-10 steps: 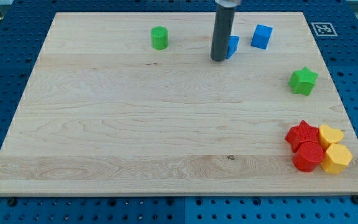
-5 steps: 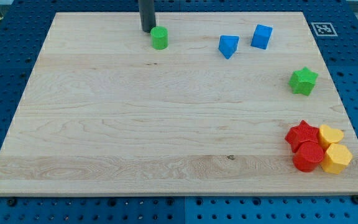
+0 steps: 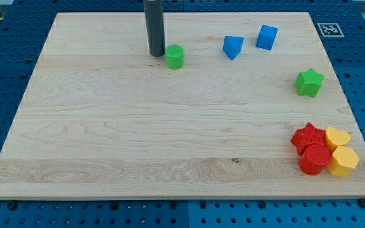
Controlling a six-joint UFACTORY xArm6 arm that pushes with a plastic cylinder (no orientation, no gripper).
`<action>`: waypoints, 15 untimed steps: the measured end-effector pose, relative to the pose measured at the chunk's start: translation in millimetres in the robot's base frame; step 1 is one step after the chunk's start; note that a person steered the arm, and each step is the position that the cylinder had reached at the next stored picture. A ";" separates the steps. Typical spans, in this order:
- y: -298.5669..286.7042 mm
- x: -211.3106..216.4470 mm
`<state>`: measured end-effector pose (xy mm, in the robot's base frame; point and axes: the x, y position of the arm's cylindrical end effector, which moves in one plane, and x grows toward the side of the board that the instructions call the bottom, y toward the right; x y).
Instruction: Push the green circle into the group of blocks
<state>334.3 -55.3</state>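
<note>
Rod and blocks are all on the wooden worktop (image 3: 106, 139), as you can see. The arm has no hand, so you find no opening to judge; it ends only in my tip (image 3: 156, 54). The tip stands just at the view's left of the green circle (image 3: 175, 57), touching it or almost; you cannot tell which. The green circle lies near the view's top, left of centre. To its right you see a blue triangle-like block (image 3: 232, 47) and a blue cube (image 3: 267, 37), then a green star (image 3: 309, 82) lower at the right. The group sits at the view's bottom right, well apart from the green circle: a red star (image 3: 308, 137), a red round block (image 3: 314, 159), a yellow heart (image 3: 338, 137) and another yellow block (image 3: 343, 161), all packed together.
</note>
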 end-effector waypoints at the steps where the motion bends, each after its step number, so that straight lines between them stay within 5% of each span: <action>1: 34.3 16.3; 4: 76.8 -4.6; 6: 126.8 39.5; 10: 79.0 58.8; 11: 78.9 95.0; 15: 111.6 118.9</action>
<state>453.2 56.3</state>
